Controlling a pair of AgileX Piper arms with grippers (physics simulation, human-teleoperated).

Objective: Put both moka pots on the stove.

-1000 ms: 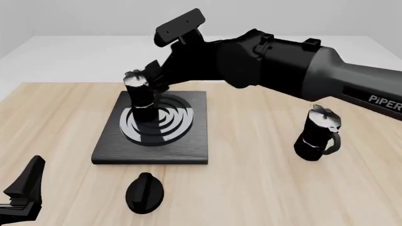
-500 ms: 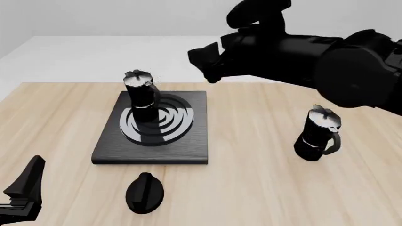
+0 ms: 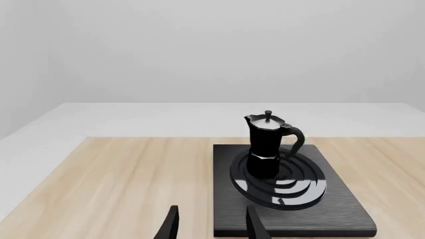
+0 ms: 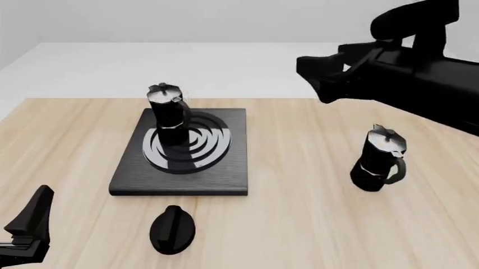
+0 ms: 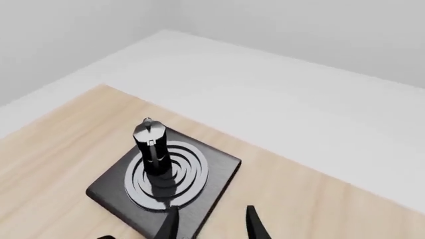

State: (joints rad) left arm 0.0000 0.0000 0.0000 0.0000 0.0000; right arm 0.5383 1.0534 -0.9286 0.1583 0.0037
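Note:
One moka pot [image 4: 166,114] stands upright on the rings of the black stove [image 4: 224,174], with nothing holding it. It also shows in the left wrist view as moka pot [image 3: 267,144] on the stove [image 3: 339,209], and in the right wrist view as moka pot [image 5: 151,147] on the stove [image 5: 222,164]. The other moka pot [image 4: 380,158] stands on the wooden table at the right, away from the stove. My right gripper [image 4: 318,78] hangs high above the table, right of the stove, open and empty [image 5: 211,226]. My left gripper [image 4: 22,235] rests low at the near left, open [image 3: 212,226].
A black oval knob [image 4: 172,228] lies on the table just in front of the stove. The wooden table [image 4: 299,224] ends at a white surface behind. The right arm [image 4: 419,73] spans the upper right, above the second pot.
The right gripper has left the pot on the stove and drawn back up and to the right. That pot stays standing where it was. The left arm has not moved.

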